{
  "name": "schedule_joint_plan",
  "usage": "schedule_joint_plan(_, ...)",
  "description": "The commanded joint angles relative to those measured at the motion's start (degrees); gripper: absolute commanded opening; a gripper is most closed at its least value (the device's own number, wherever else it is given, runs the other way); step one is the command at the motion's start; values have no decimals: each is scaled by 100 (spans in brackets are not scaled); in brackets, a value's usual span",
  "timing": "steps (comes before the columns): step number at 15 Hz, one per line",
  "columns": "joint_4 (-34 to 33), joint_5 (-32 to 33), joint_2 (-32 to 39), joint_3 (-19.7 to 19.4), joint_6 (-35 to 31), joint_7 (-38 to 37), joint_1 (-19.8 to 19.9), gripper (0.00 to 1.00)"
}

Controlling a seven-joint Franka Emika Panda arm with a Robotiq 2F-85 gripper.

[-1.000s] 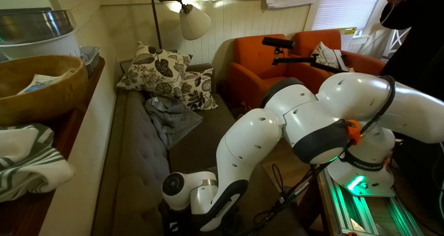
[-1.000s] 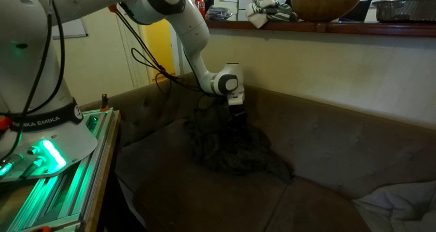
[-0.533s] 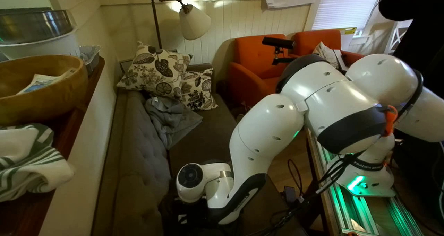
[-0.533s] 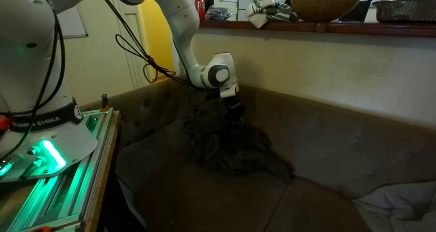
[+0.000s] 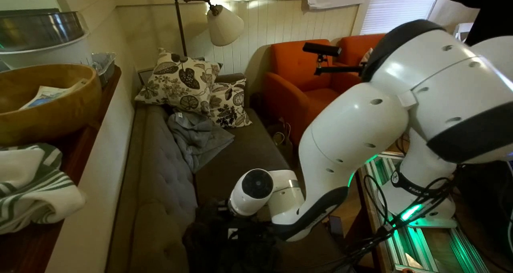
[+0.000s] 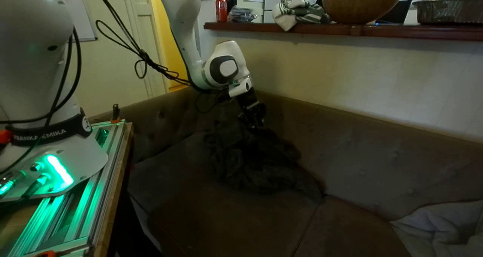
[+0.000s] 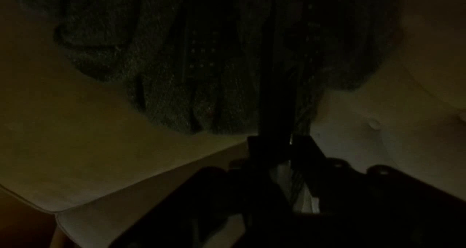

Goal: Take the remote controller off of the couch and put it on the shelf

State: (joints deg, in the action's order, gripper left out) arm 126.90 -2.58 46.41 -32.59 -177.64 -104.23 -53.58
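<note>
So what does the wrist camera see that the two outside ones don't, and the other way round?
Only the wrist view: a dark thing with rows of pale dots, maybe a remote.

Only the exterior views, both of them: the wooden bowl, the striped towel and the ledge under them.

Shared: the couch, the bunched dark cloth and the gripper.

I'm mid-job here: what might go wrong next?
The grip may fail: the dim wrist view shows a remote against the blanket, but not clearly whether the tool holds anything. Snagging: the tool is close to that rumpled blanket and may drag it along. Bumping: the shelf carries a can, a towel and a bowl, which a careless placement could knock.
</note>
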Motion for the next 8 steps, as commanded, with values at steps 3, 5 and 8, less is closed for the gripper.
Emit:
schedule_joint_plan(3,1149,521,-118,-2397,-460,-1264,-2464,7)
schedule_joint_plan(5,1410,495,-87,-3151,-337,-1317,-3337,7)
schedule_joint_plan(8,1904,84,237,-4051,-587,-1758,-4617,7)
